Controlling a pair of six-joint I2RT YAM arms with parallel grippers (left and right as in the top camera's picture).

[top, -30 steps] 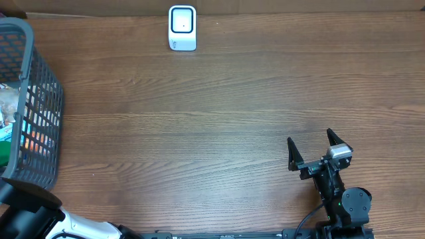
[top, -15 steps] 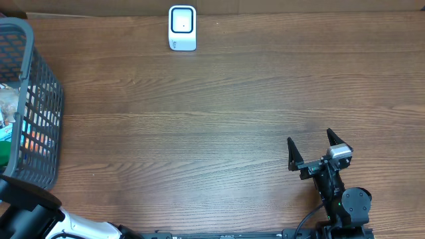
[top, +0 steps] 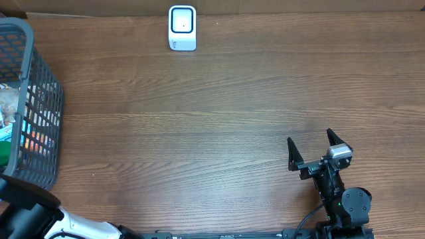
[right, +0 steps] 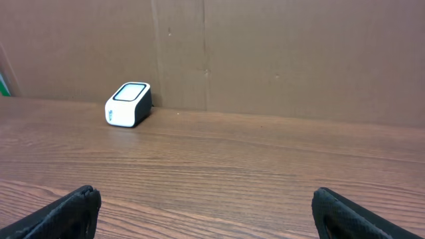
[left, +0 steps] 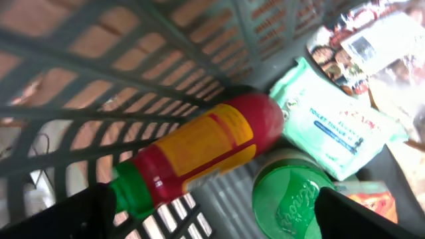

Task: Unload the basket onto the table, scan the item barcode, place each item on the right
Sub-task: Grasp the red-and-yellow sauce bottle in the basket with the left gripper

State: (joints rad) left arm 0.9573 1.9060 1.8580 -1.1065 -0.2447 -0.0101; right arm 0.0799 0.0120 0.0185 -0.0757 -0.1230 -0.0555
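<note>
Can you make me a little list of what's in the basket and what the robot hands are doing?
Basket: grey plastic basket, left edge of the brown wooden table
Inside: red and yellow bottle with green cap, round green lid, pale green wipes packet
Scanner: white barcode scanner, table's far edge
Left gripper: open, over the basket's items, holding nothing
Right gripper: open, empty, above the table
Scanning: not yet begun

Table (top: 219,113): where I work. Brown wood, its grain running side to side, matte with a faint sheen.
Wall (right: 299,60): plain brown cardboard, upright along the table's far edge, straight ahead of me. One vertical seam (right: 204,53) between its panels.
Light: even and soft across my whole tabletop.
</note>
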